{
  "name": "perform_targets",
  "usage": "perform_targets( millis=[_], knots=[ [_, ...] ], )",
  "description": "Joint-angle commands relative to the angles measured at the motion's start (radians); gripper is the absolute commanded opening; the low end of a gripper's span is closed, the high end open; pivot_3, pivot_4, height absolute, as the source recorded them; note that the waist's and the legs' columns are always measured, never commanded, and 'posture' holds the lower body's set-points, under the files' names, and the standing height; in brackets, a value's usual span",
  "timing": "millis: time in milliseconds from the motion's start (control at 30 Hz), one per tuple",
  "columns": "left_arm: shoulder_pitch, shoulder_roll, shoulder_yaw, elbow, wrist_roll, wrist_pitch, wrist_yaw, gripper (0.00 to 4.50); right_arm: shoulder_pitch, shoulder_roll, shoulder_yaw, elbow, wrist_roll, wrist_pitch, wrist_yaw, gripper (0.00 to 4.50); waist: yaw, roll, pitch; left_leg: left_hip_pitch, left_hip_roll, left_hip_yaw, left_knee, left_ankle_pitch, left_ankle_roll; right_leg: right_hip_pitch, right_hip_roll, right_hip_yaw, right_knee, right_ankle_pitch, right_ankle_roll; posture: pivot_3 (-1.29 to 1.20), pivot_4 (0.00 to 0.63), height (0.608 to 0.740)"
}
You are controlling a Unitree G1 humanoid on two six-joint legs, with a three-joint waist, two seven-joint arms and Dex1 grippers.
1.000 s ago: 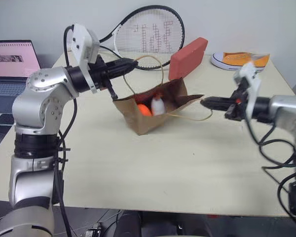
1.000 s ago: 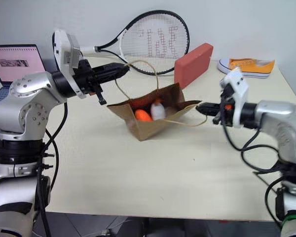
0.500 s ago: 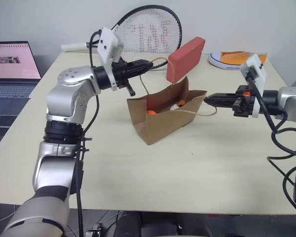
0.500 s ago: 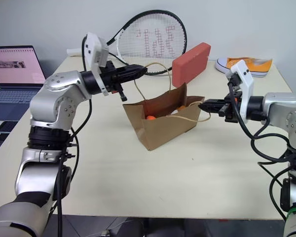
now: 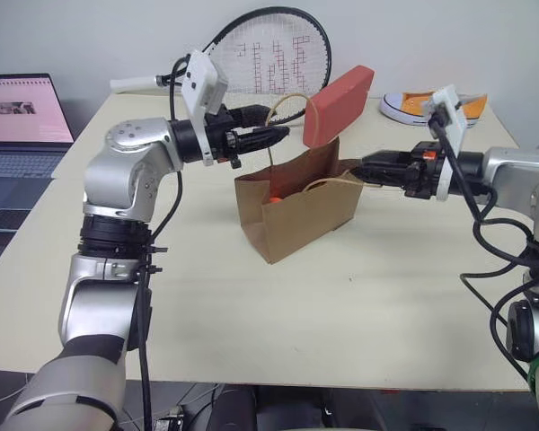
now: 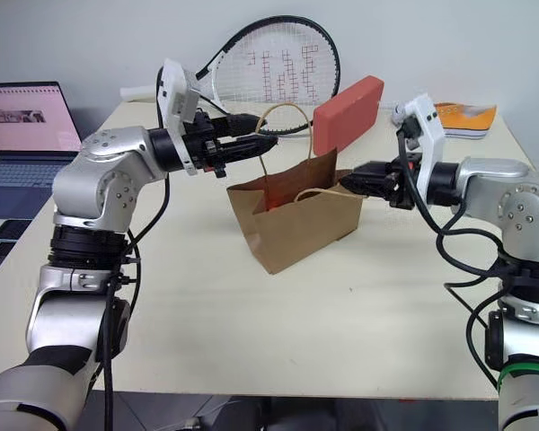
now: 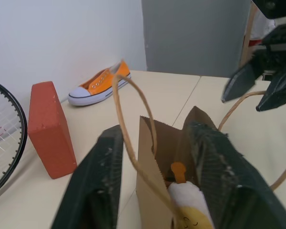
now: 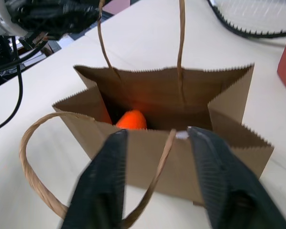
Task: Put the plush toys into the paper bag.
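Upright paper bag [image 5: 296,202], both plush toys [image 7: 190,210] inside.
My left gripper [image 5: 278,135] and right gripper [image 5: 364,168] spread, a handle loop between each pair of fingers.

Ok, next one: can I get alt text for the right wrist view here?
An open brown paper bag stands on a pale table, an orange plush toy visible inside. The right claw is open, its two black fingers straddling the near handle. A racket lies beyond.

Paper bag [image 5: 298,211] upright, open; egg toy [image 7: 190,210], carrot toy [image 8: 131,120] inside.
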Motion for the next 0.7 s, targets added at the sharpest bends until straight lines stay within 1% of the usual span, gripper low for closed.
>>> perform_targets(
  millis=[33, 100, 133, 167, 300, 400, 467, 600, 700],
  knots=[
    [0.014, 0.04, 0.055, -0.08, -0.028, 0.021, 0.004, 3.35, -0.048, -0.033, -0.055, 0.021, 0.011, -0.037, 0.013, 3.49, 0.0, 0.0, 0.0, 0.0, 0.0, 0.0, 0.0, 0.0, 0.0, 0.0, 0.0, 0.0, 0.0, 0.0, 0.0, 0.0, 0.15, 0.74],
    [0.046, 0.062, 0.095, -0.113, -0.054, 0.036, 0.012, 3.98, -0.071, -0.058, -0.071, 0.066, -0.004, -0.062, 0.015, 4.24, 0.0, 0.0, 0.0, 0.0, 0.0, 0.0, 0.0, 0.0, 0.0, 0.0, 0.0, 0.0, 0.0, 0.0, 0.0, 0.0, 0.15, 0.74],
    [0.059, 0.071, 0.112, -0.125, -0.064, 0.044, 0.018, 4.26, -0.079, -0.071, -0.075, 0.083, -0.01, -0.077, 0.021, 4.5, 0.0, 0.0, 0.0, 0.0, 0.0, 0.001, 0.0, 0.0, 0.0, 0.0, 0.0, 0.0, 0.0, 0.0, 0.0, 0.0, 0.15, 0.74],
    [0.076, 0.082, 0.13, -0.138, -0.077, 0.05, 0.017, 4.47, -0.085, -0.089, -0.078, 0.095, -0.007, -0.087, 0.039, 4.5, 0.0, 0.0, 0.0, 0.0, 0.0, 0.001, 0.0, 0.0, 0.0, 0.0, 0.0, 0.001, 0.0, 0.0, 0.0, 0.0, 0.15, 0.74],
    [0.164, 0.128, 0.183, -0.202, -0.117, 0.068, 0.004, 4.47, -0.048, -0.182, -0.056, 0.07, -0.019, -0.194, 0.162, 4.5, 0.0, 0.0, 0.0, 0.0, 0.0, 0.001, 0.0, 0.0, 0.0, 0.0, 0.0, 0.001, 0.0, 0.0, 0.0, 0.0, 0.15, 0.74],
    [0.269, 0.161, 0.232, -0.274, -0.165, 0.097, -0.008, 4.47, 0.045, -0.244, -0.031, 0.015, -0.093, -0.405, 0.285, 4.5, 0.0, 0.0, 0.0, 0.0, 0.0, 0.002, -0.001, 0.0, 0.0, 0.0, 0.0, 0.001, -0.001, 0.0, 0.0, 0.0, 0.15, 0.74],
    [0.354, 0.174, 0.26, -0.332, -0.198, 0.119, -0.009, 4.47, 0.113, -0.26, -0.033, -0.033, -0.096, -0.489, 0.357, 4.5, -0.001, 0.0, 0.0, 0.0, 0.0, 0.002, 0.0, 0.0, 0.0, 0.0, 0.0, 0.001, -0.002, 0.0, 0.0, 0.0, 0.15, 0.74],
    [0.494, 0.164, 0.286, -0.412, -0.246, 0.139, 0.017, 4.47, 0.194, -0.26, -0.039, -0.138, -0.014, -0.472, 0.415, 4.5, -0.002, 0.0, 0.0, 0.001, 0.001, 0.004, 0.0, 0.0, 0.0, 0.0, 0.0, 0.002, -0.001, 0.0, 0.0, 0.0, 0.15, 0.74],
    [0.549, 0.135, 0.272, -0.418, -0.256, 0.134, 0.039, 4.47, 0.228, -0.246, -0.021, -0.201, 0.03, -0.444, 0.418, 4.5, 0.002, 0.0, 0.0, 0.002, 0.001, 0.004, 0.001, 0.0, 0.0, 0.001, 0.0, 0.002, 0.0, 0.0, 0.0, 0.0, 0.15, 0.74]
  ],
)
